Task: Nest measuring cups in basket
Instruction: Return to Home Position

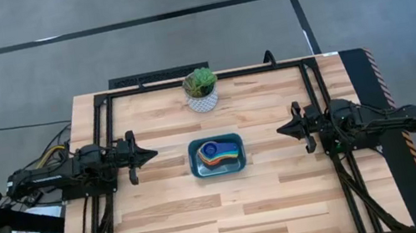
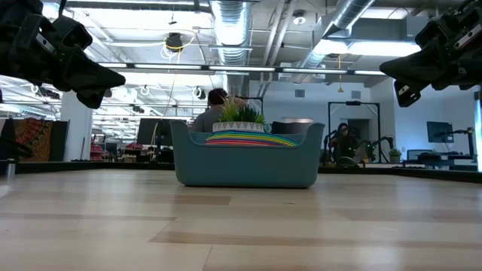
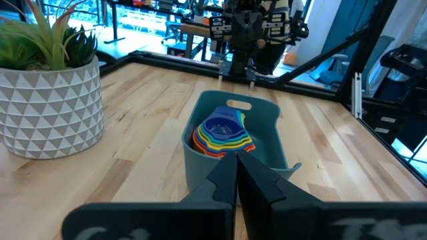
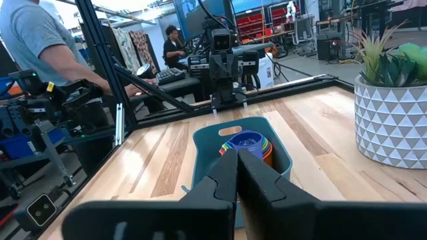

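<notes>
The dark teal basket (image 1: 216, 156) stands on the middle of the wooden table, resting on its base. The measuring cups (image 1: 219, 152) sit nested inside it, one in another, as a stack of coloured rims with a blue cup on top (image 3: 221, 132); their handles lie toward the basket's right end. My left gripper (image 1: 149, 153) hovers shut at the table's left side, pointing level toward the basket. Mirroring it at the right side, my right gripper (image 1: 282, 130) is shut too. Both stand well clear of the basket and hold nothing.
A white patterned pot with a green plant (image 1: 201, 90) stands behind the basket near the table's far edge. A black frame (image 1: 209, 71) runs along the table's far edge and sides. People show in the room beyond the table.
</notes>
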`<state>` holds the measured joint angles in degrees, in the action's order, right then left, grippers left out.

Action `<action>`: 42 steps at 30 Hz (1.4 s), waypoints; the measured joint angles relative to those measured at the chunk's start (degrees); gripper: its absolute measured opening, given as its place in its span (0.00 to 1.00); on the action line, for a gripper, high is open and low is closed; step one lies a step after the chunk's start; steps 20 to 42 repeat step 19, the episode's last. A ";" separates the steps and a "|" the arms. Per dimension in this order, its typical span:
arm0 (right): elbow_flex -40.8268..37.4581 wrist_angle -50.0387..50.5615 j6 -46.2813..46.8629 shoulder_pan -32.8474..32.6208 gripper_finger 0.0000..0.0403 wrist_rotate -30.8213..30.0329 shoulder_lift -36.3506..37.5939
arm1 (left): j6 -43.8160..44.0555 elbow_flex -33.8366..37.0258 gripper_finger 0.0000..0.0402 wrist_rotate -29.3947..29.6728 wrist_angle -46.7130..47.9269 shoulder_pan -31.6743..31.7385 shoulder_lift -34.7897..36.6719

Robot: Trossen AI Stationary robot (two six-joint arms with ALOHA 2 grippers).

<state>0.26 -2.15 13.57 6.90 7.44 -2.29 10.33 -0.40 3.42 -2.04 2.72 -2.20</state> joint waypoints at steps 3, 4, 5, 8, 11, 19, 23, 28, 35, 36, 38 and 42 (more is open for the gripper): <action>0.01 0.00 0.01 0.00 0.08 0.00 -0.01 | 0.00 0.00 0.00 -0.02 -0.01 0.00 0.00; -0.01 0.00 0.01 0.00 0.07 0.00 0.01 | 0.00 0.00 0.00 -0.02 0.00 0.00 0.00; -0.01 0.00 0.00 0.00 0.07 0.00 0.00 | 0.00 0.00 0.00 -0.02 0.00 0.00 0.00; -0.01 0.00 0.01 0.00 0.07 0.00 -0.01 | 0.00 0.00 0.00 -0.02 0.00 -0.02 0.00; -0.01 0.02 -0.01 -0.01 0.07 0.00 -0.01 | 0.00 0.00 0.00 -0.02 0.00 0.00 0.00; 0.00 0.01 0.00 0.00 0.09 0.00 -0.01 | 0.00 0.00 0.00 -0.01 0.00 0.00 0.00; 0.00 0.01 0.00 0.00 0.09 0.00 -0.01 | 0.00 0.00 0.00 -0.01 0.00 0.00 0.00; 0.00 0.01 0.00 0.00 0.09 0.00 -0.01 | 0.00 0.00 0.00 -0.01 0.00 0.00 0.00; 0.00 0.01 0.00 0.00 0.09 0.00 -0.01 | 0.00 0.00 0.00 -0.01 0.00 0.00 0.00; 0.00 0.01 0.00 0.00 0.09 0.00 -0.01 | 0.00 0.00 0.00 -0.01 0.00 0.00 0.00; 0.00 0.01 0.00 0.00 0.09 0.00 -0.01 | 0.00 0.00 0.00 -0.01 0.00 0.00 0.00; 0.00 0.01 0.00 0.00 0.09 0.00 -0.01 | 0.00 0.00 0.00 -0.01 0.00 0.00 0.00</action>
